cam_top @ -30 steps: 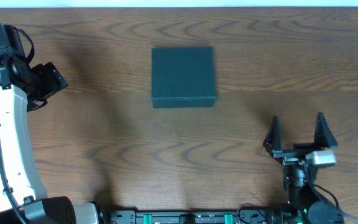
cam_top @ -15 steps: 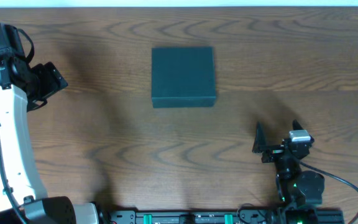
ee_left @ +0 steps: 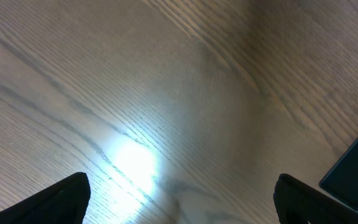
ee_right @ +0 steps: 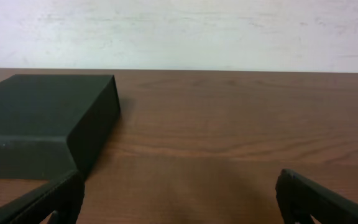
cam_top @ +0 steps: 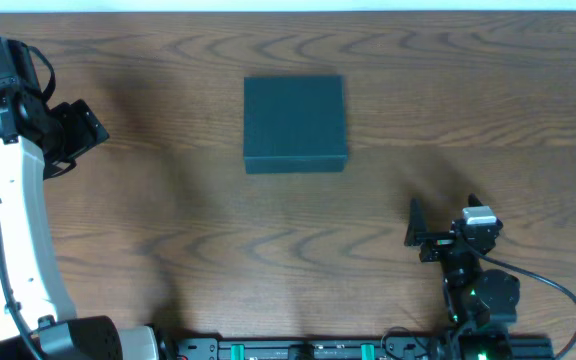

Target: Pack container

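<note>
Wood-grain table (cam_top: 448, 90) bearing the container (cam_top: 295, 120), whitish wall (ee_right: 179, 31) behind; left fingers (ee_left: 58, 200) and right fingers (ee_right: 328, 199) spread.

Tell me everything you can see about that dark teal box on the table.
The container is a dark teal-green, roughly square box that looks like matte cardboard. Its lid is shut, its top is flat and bare, and the side walls in view are plain and low. It lies flat on the wooden table, toward the far middle. Nothing rests on it, and only the table touches it.
</note>
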Controlling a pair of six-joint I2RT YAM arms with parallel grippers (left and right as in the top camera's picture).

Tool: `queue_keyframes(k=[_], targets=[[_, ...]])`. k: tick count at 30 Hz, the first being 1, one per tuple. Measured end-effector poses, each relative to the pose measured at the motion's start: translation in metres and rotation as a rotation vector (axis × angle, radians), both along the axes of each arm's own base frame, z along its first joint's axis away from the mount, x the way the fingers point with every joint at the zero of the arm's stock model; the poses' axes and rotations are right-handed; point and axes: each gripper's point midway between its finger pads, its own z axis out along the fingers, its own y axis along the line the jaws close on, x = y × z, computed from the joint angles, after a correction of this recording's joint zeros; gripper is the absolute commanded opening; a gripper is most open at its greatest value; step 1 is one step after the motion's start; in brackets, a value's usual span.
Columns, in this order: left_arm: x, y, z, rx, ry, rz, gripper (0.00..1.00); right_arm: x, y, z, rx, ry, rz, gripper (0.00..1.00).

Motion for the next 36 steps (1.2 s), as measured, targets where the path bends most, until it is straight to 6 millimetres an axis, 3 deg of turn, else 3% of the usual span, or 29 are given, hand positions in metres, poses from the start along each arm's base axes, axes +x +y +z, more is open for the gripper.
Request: queue_keyframes(k=[3, 6, 10, 14, 17, 21, 25, 27, 31, 36], targets=[[-0.007, -0.005, 0.008, 0.011, -0.009, -0.015, 0.95, 0.000, 0.000, 0.000, 0.000, 0.000, 0.000, 0.99], [-0.023, -0.021, 0.029, 0.030, -0.055, -0.051, 0.95, 0.000, 0.000, 0.000, 0.000, 0.000, 0.000, 0.99], [-0.053, -0.062, 0.082, 0.061, -0.251, -0.175, 0.95, 0.000, 0.000, 0.000, 0.000, 0.000, -0.001, 0.99], [-0.062, -0.107, 0.150, 0.077, -0.593, -0.340, 0.95, 0.000, 0.000, 0.000, 0.000, 0.000, -0.001, 0.99], [-0.076, -0.115, 0.188, 0.092, -0.796, -0.380, 0.95, 0.000, 0.000, 0.000, 0.000, 0.001, -0.001, 0.99], [-0.098, -0.118, 0.212, 0.179, -1.000, -0.464, 0.95, 0.000, 0.000, -0.001, 0.000, 0.002, -0.001, 0.99], [-0.105, -0.139, 0.210, 0.334, -1.139, -0.704, 0.95, 0.000, 0.000, -0.001, 0.000, 0.003, -0.001, 0.99], [-0.108, -0.151, 0.200, 0.416, -1.175, -0.835, 0.95, 0.000, 0.000, 0.000, 0.000, 0.002, -0.001, 0.99], [-0.118, -0.177, 0.158, 0.624, -1.208, -1.144, 0.95, 0.000, 0.000, -0.001, 0.000, 0.002, -0.001, 0.99], [-0.111, -0.195, 0.108, 0.803, -1.233, -1.356, 0.95, 0.000, 0.000, 0.000, 0.000, 0.002, -0.001, 0.99]])
